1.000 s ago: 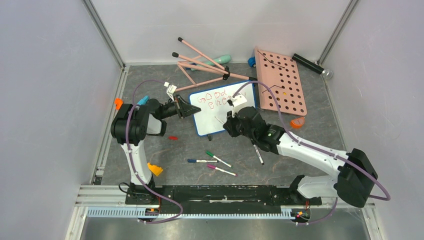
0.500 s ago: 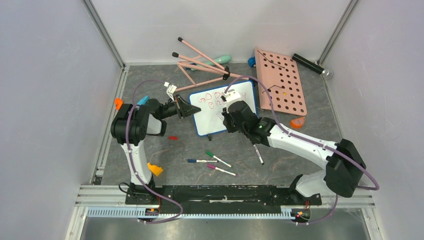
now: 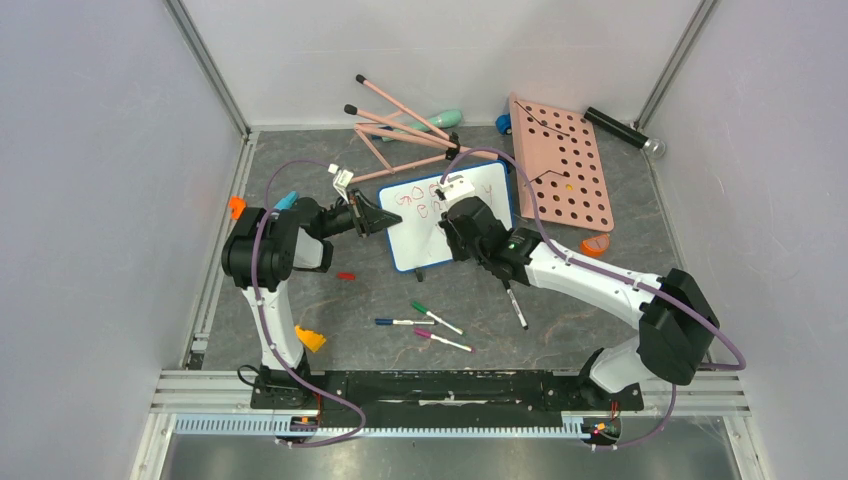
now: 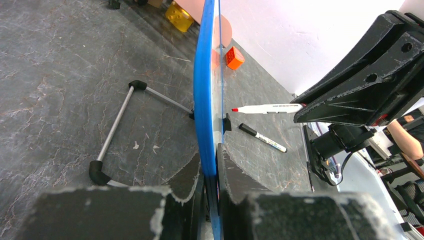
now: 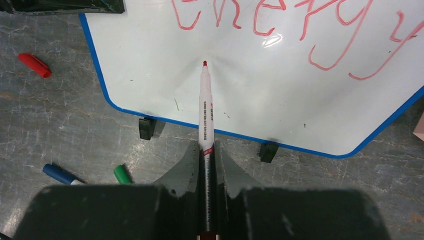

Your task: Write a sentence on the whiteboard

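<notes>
Your right gripper's [image 5: 207,150] fingers are pressed tight on the barrel of a white marker with a red tip [image 5: 205,110], which points straight out from between them. The tip sits at the bare white face of the small blue-rimmed whiteboard [image 5: 150,75], below the red handwritten sentence [image 5: 300,20]. From the left wrist view the tip looks just short of the surface, so you cannot tell whether it touches.

Of the writing, "energy" reads clearly in the right wrist view. The overhead view shows another line above it, partly hidden by your right arm.

Your left gripper's [image 4: 211,157] fingers are nearly closed, pinching the board's blue rim on its left edge. The board stands on little black feet [image 5: 145,127] on the grey stone-patterned table [image 3: 330,300], near the middle.

On the table near the board lie a loose red cap [image 5: 34,65], a blue marker [image 5: 60,174] and a green marker [image 5: 121,174]. A pink perforated pegboard panel [image 3: 560,165] lies just beside the board's right end.
</notes>
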You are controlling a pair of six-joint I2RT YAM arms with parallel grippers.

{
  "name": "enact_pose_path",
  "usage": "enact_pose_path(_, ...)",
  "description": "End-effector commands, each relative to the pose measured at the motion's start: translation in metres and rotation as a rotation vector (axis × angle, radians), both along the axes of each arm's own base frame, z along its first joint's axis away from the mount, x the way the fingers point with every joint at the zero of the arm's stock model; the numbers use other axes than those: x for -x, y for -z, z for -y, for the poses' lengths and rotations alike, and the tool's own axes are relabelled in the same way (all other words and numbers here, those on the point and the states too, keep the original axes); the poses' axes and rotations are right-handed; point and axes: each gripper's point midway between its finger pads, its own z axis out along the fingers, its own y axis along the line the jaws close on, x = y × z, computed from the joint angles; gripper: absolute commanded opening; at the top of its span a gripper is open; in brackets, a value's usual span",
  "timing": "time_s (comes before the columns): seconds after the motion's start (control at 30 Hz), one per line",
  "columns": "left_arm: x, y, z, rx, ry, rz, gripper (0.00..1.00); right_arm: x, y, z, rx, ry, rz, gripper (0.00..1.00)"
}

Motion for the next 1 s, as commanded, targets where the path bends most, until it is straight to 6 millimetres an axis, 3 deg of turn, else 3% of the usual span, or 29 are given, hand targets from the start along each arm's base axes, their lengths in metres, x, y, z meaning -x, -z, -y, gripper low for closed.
enact_pose_path(0.0, -0.005, -0.007, -0.001, -0.029, 0.004, 0.165, 0.02, -0.013, -0.023, -0.005, -0.009, 0.02, 0.063, 0.0)
enact_pose_path(0.53, -0.004, -0.008, 0.0, -0.03, 0.006, 0.167, 0.02, -0.022, -0.008, -0.009, 0.056, 0.027, 0.048, 0.0)
enact_pose_path(0.97, -0.004, -0.008, 0.0, -0.03, 0.007, 0.167, 0.02, -0.002, 0.018, -0.004, 0.063, -0.021, -0.026, 0.0)
